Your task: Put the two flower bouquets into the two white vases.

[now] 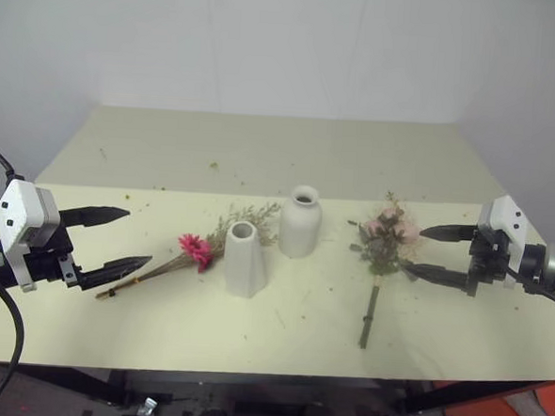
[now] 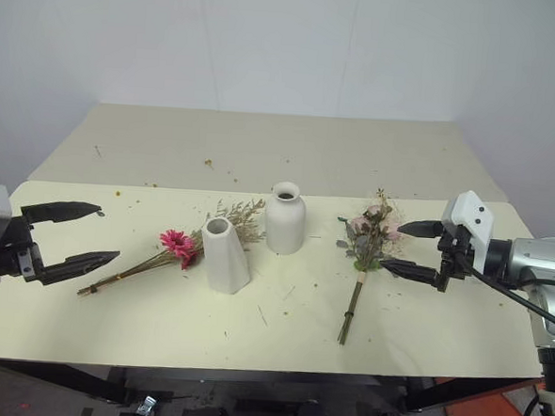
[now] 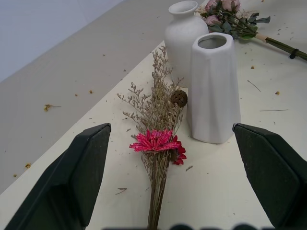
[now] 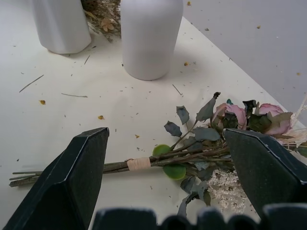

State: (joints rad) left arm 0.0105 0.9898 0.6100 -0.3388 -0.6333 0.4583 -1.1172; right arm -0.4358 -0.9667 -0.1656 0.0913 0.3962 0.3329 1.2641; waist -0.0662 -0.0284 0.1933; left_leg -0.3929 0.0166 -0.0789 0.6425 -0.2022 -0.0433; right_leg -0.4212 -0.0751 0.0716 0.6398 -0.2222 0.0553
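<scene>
The right gripper (image 2: 414,247), fingers wide and empty, faces the rose bouquet (image 2: 367,246) (stems crossing between its fingers).

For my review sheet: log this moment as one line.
stage: pre-grasp | left gripper: jaws open, facing magenta daisy bouquet | right gripper: jaws open, at pink rose bouquet | white ceramic vases: empty, upright

Tabletop (image 1: 110,320): pale cream w/ brown specks. Both vases (image 1: 245,259) (image 1: 300,222) matte white. One bouquet (image 1: 196,250) magenta w/ tan grasses; other (image 1: 386,235) pale pink, green leaves. Fingers (image 1: 93,217) black.
</scene>
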